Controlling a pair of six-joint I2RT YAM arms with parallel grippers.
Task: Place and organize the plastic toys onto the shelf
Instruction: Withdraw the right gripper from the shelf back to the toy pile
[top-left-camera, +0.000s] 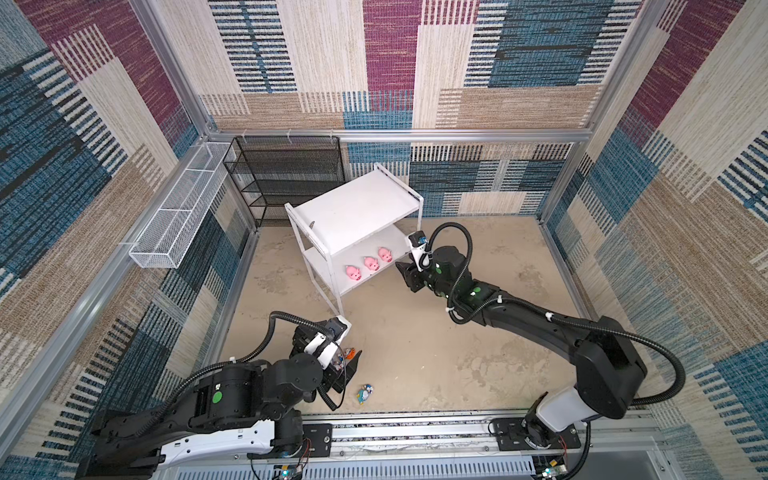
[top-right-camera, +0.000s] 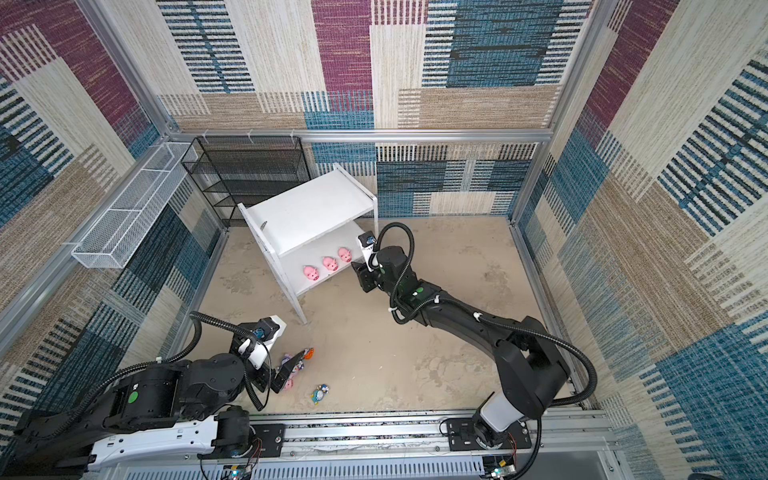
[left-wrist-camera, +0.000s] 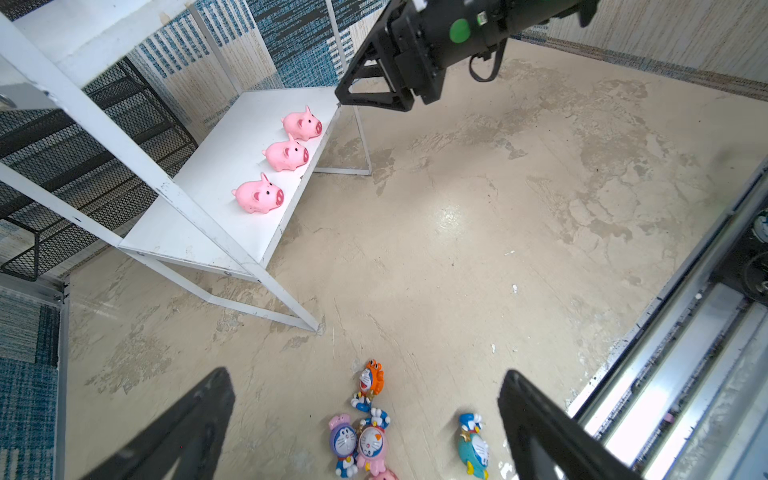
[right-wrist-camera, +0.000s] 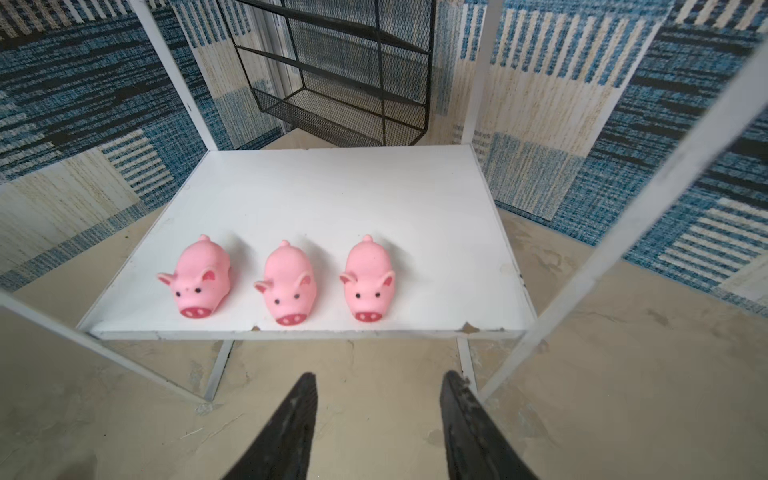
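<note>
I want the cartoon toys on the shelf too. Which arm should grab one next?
Probably the left: the left gripper hangs open over the cartoon figurines on the floor. The right gripper sits empty by the shelf.

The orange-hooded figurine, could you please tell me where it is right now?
The orange-hooded figurine lies on the floor, lower left in both top views, under the left gripper and beside the pink-hooded figurine.

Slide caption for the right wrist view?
Three pink pigs lined up along the front edge of the white shelf board, right end effector open and empty just short of it.
</note>
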